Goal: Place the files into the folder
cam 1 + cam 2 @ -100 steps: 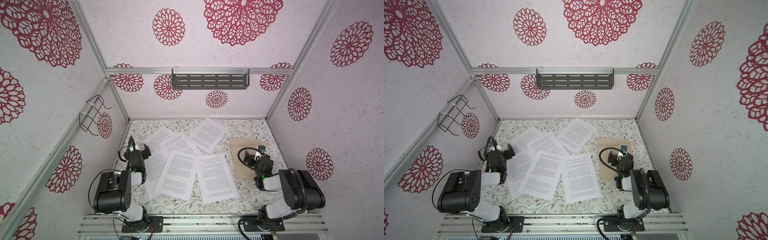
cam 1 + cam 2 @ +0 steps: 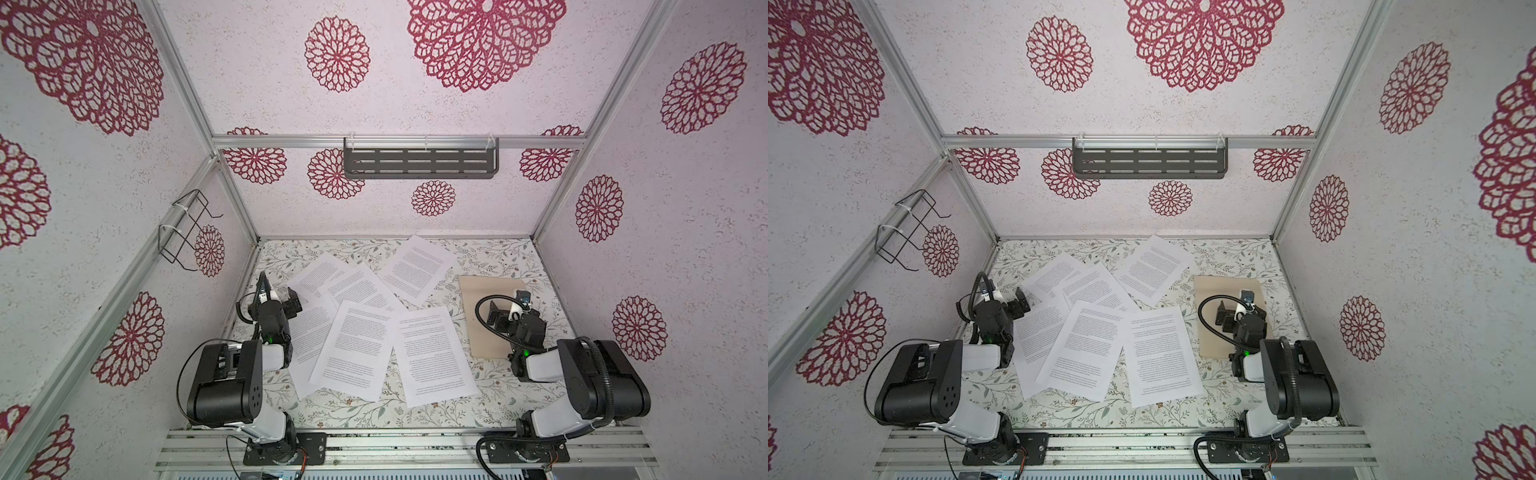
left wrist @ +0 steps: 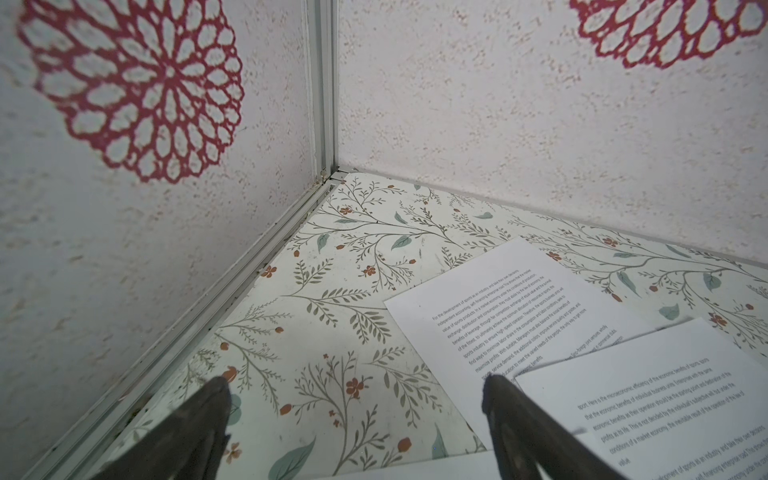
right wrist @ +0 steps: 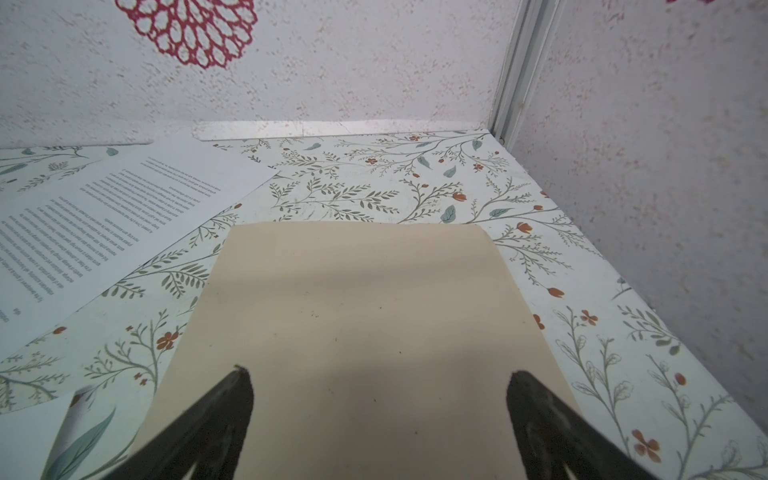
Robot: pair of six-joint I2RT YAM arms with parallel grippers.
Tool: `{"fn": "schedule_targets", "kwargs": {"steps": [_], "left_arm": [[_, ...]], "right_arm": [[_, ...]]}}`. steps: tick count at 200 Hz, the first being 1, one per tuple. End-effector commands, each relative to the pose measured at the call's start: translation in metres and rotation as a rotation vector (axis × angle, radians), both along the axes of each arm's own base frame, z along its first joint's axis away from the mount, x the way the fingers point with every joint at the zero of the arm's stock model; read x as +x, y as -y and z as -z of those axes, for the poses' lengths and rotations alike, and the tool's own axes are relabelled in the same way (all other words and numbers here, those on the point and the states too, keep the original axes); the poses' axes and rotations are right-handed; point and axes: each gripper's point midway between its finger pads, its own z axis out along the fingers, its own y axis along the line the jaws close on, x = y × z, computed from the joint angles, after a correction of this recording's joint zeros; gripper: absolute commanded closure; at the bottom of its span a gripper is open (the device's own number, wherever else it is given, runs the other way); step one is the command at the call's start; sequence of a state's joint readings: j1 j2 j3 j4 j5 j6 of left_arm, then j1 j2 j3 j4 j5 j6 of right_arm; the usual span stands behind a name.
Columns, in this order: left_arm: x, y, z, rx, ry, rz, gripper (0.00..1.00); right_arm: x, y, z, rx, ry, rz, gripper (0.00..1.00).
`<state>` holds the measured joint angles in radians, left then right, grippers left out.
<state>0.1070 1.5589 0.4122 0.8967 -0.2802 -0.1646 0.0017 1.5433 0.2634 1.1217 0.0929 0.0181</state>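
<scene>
Jaws stay spread; files (image 2: 357, 349) and folder (image 2: 486, 286) unmoved.

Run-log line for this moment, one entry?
left gripper open, empty | right gripper open over tan cardboard folder | white printed paper sheets scattered outside it

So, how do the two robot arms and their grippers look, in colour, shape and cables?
Both the left arm and the right arm have bulky black joint housings with white links between them. A black cable loops at each wrist, near a small green light. The left gripper and the right gripper are black, with dark tapered fingers.
</scene>
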Motion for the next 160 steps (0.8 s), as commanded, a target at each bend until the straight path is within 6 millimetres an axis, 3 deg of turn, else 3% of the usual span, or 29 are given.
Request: {"fn": "schedule_targets", "kwargs": {"steps": [1,124,160], "left_arm": [[0.002,0.0,-0.004,0.022,0.004,0.006,0.03],[0.002,0.0,-0.003,0.017,0.006,0.008,0.03],[-0.006,-0.011,-0.005,-0.031,0.053,-0.017,0.03]], "right_arm": [[0.003,0.0,-0.016,-0.008,0.056,-0.007,0.01],[0.004,0.0,-0.017,-0.005,0.057,-0.008,0.01],[0.004,0.0,-0.016,-0.001,0.057,-0.004,0.01]]}}
